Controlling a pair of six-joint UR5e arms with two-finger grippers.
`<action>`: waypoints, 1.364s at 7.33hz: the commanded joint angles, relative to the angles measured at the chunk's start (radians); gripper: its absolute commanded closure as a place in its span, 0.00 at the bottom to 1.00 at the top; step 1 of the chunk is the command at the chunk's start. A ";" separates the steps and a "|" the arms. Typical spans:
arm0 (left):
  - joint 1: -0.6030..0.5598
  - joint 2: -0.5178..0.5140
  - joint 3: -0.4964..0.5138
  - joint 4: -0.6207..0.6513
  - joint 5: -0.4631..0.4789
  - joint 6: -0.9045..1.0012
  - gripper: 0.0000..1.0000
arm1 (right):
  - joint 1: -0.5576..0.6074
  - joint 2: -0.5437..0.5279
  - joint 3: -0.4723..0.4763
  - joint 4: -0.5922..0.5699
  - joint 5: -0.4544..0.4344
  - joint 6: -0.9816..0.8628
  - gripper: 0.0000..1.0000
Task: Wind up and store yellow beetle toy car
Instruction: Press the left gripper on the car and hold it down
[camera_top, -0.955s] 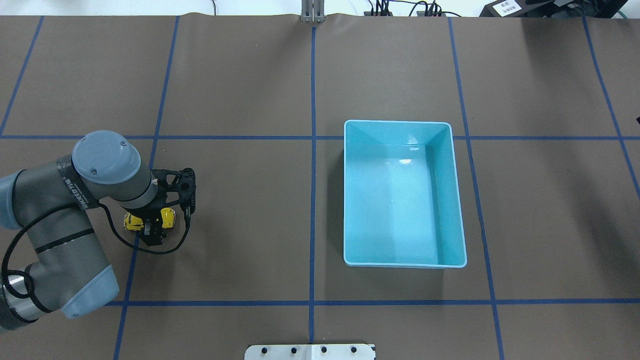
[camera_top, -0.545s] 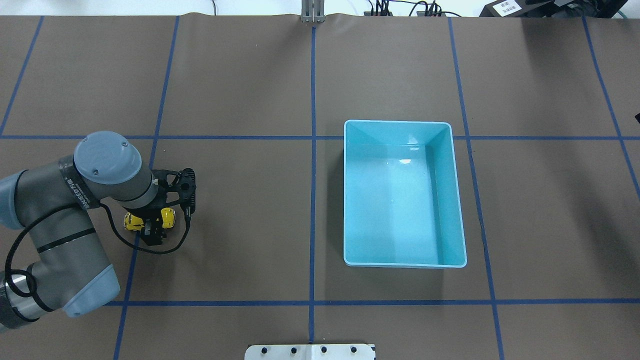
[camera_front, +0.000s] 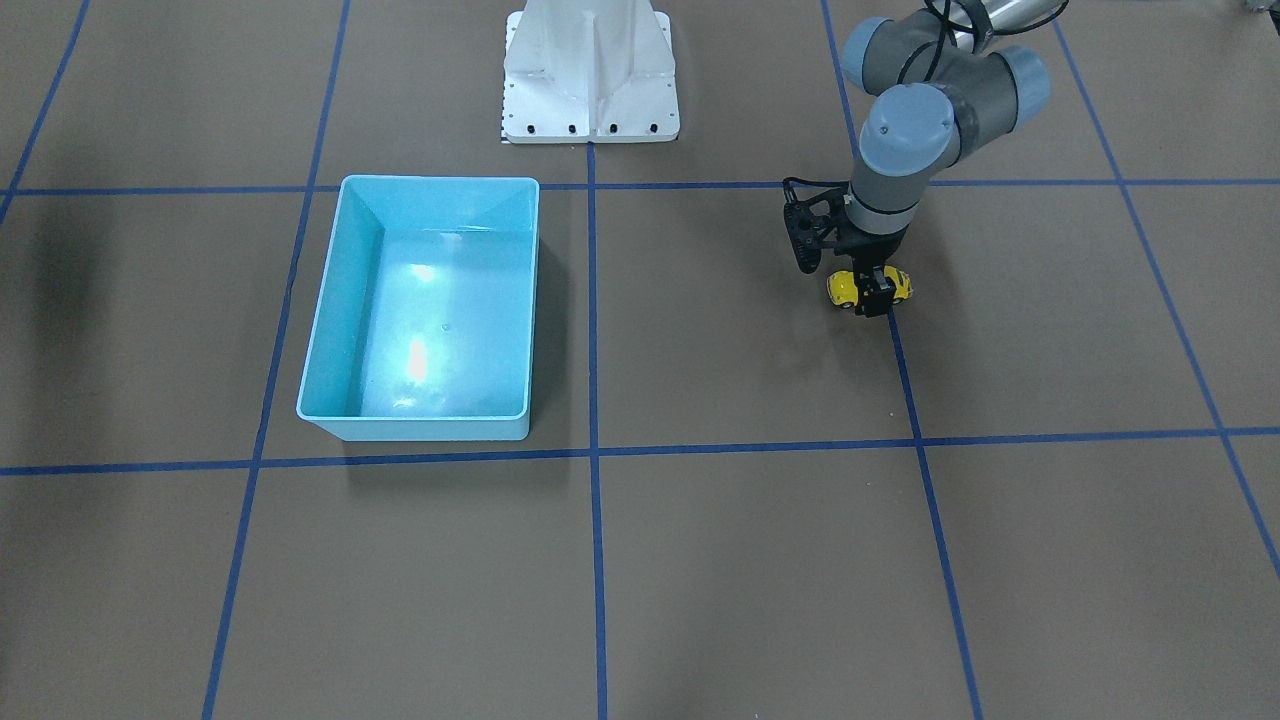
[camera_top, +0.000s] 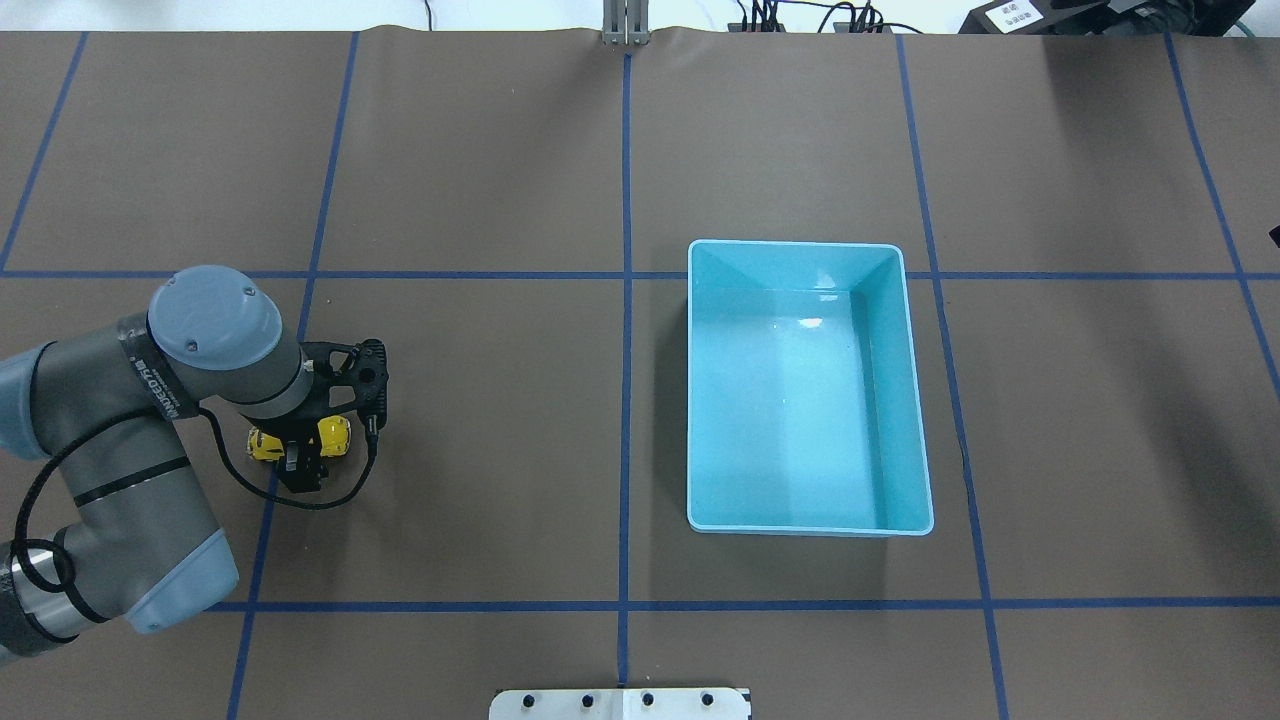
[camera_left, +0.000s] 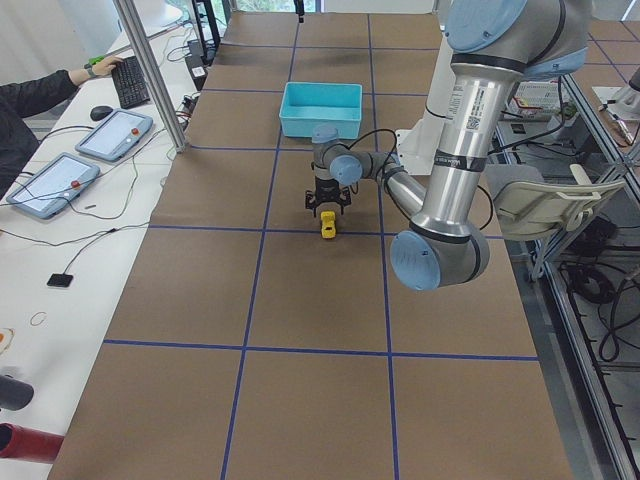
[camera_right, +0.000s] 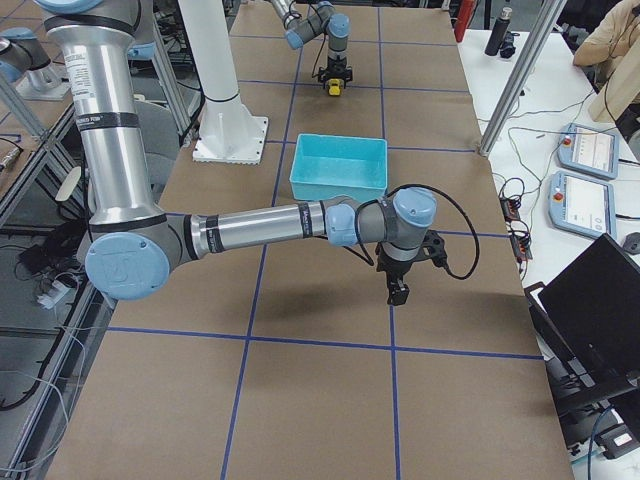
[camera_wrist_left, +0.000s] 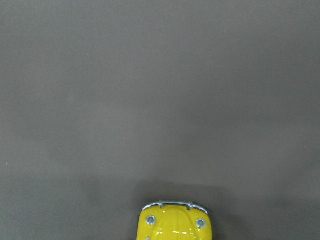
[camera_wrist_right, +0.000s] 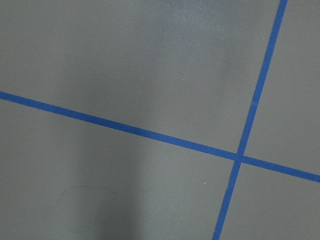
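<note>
While the overhead view buries the car's middle under the wrist, the left gripper (camera_top: 298, 450) hovers open over the yellow beetle toy car (camera_top: 335, 432), wheels down on the brown table (camera_top: 480, 420) at a blue tape line (camera_top: 262, 540). Only the left wrist view catches its chrome bumper and headlights. The exterior right view shows the right gripper (camera_right: 398, 291), raised in front of the light blue bin (camera_top: 800, 243); open or closed, I cannot tell.
</note>
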 joint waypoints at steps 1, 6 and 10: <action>0.000 0.000 0.006 -0.003 0.000 0.003 0.00 | -0.002 -0.004 -0.020 0.053 0.001 0.000 0.00; -0.003 0.012 0.020 -0.058 0.000 0.006 0.48 | -0.002 -0.004 -0.022 0.064 0.003 0.003 0.00; -0.018 0.013 0.004 -0.055 -0.011 0.008 1.00 | 0.000 -0.019 -0.028 0.063 0.001 0.003 0.00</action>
